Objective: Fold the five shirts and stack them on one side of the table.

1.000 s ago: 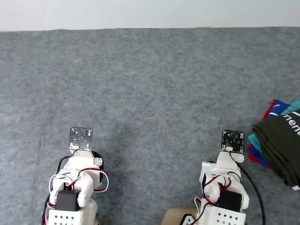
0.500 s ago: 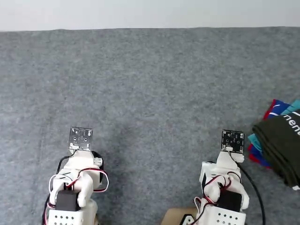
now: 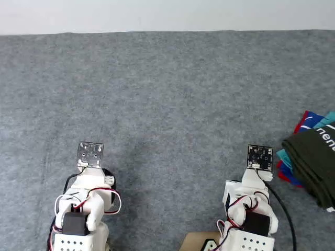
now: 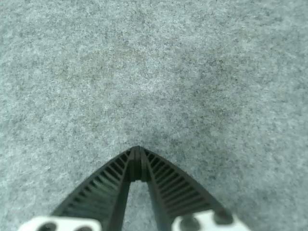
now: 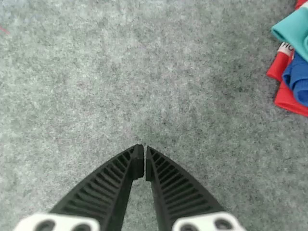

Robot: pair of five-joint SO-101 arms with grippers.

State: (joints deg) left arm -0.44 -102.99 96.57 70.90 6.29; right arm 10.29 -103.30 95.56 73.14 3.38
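Grey felt-like table cover [image 3: 167,94] is seen across most of the high view. A stack of folded shirts [image 3: 313,162] is placed at the cover's 3 o'clock edge. A dark shirt [image 3: 316,154] lies on top, and teal, blue and red layers show beneath it on its 9 o'clock side. The left arm [image 3: 86,204] is stationed at 7 o'clock and the right arm [image 3: 250,209] at 5 o'clock, both close to the 6 o'clock edge. From the right arm, the stack is found at about 2 o'clock, near but not touching.

In the left wrist view, the left gripper [image 4: 138,155] is shown closed and empty, its tips pressed together above the cover. In the right wrist view, the right gripper [image 5: 144,151] is likewise closed and empty. The teal shirt [image 5: 294,29], blue shirt [image 5: 297,79] and red shirt [image 5: 285,94] are seen well apart from its tips. A brown cardboard corner [image 3: 196,241] is visible at 6 o'clock, beside the right arm.
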